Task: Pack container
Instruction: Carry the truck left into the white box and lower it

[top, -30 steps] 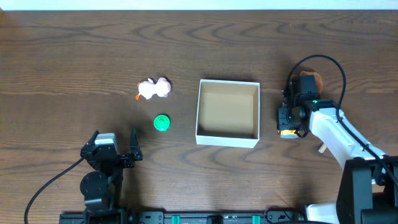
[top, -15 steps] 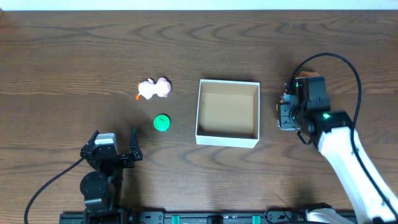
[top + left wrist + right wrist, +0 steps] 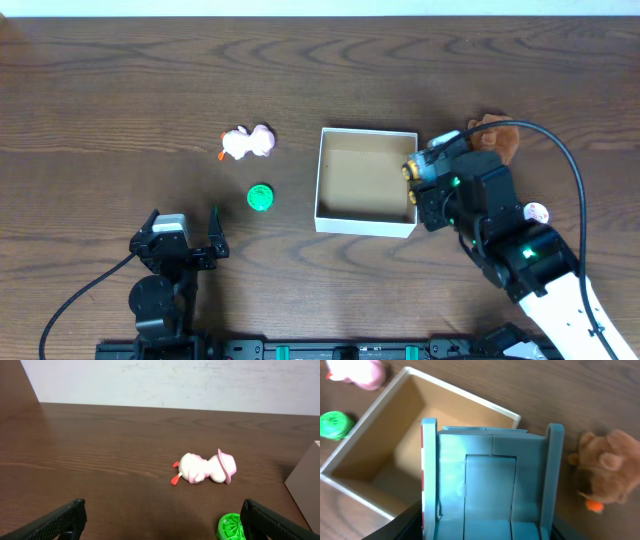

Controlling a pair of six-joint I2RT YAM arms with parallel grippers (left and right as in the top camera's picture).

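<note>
Right now my right fingers (image 3: pixel 407 527) are clamped on a teal block-shaped toy (image 3: pixel 490 485). It fills the wrist view, and only dark slivers of the fingers show at the bottom corners on either side of it. The toy's long axis runs straight out from my grip, up the frame in that view, with a red-and-white stripe down its left edge.

Under and past its far end lies the container (image 3: pixel 365 222), open side up, its brown floor bare. From above, the toy hangs over the container's right wall, near the upper right corner, so the open space lies to the left of my fingers in both views.

I judge the carry is nearly done. The coming move is a short shift left, toward the middle of the container, then a lowering and a letting go. The risk is releasing too soon, so that the toy lands on the rim and tips out onto the worktop (image 3: pixel 120 100).

Just right of the container, a brown plush toy (image 3: pixel 497 135) lies on the worktop, apart from the wall. Left of the container, a pink toy (image 3: pixel 248 143) lies on its side, and a green round toy (image 3: pixel 260 197) sits below it in the frame.

My left fingers (image 3: pixel 60 522) are spread apart with nothing between them, parked at the lower left of the overhead frame. They are nearer those two toys than my right arm is.
</note>
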